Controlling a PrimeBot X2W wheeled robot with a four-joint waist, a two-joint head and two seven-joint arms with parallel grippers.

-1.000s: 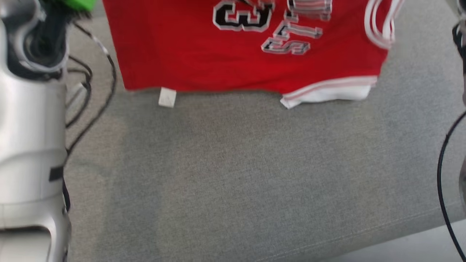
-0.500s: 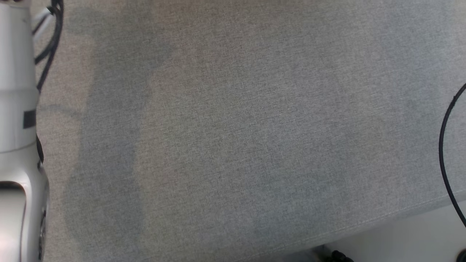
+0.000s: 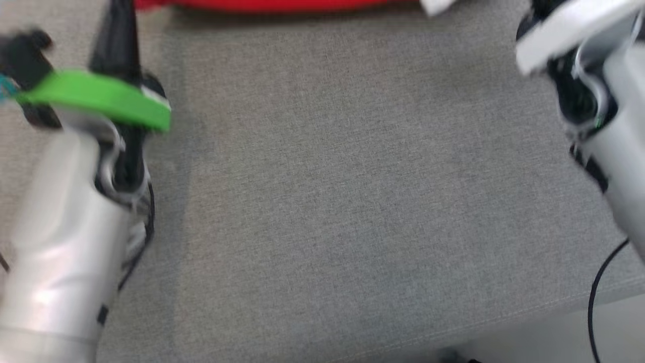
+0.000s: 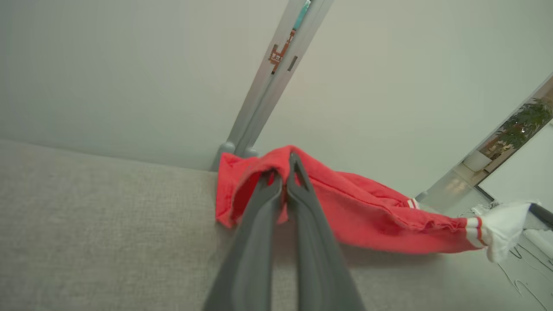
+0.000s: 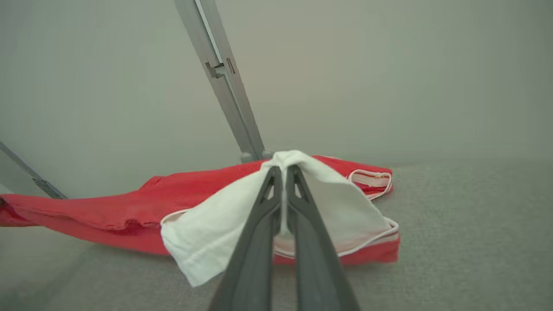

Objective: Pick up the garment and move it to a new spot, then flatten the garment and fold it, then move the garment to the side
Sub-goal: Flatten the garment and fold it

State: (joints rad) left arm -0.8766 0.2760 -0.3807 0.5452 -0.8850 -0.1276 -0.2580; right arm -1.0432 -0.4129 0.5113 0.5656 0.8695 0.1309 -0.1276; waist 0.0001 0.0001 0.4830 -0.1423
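At the top edge, head view: red jersey, a blurred strip above grey upholstery.
Left wrist view: left gripper pinched tight on a raised red fold, centre frame.
Right wrist view: right gripper clamped on the white hem corner.
Progress: jersey gripped and lifted; flattening, folding, setting aside seemingly remain.
Change: both arms have moved; jersey edge and right forearm have come into frame.
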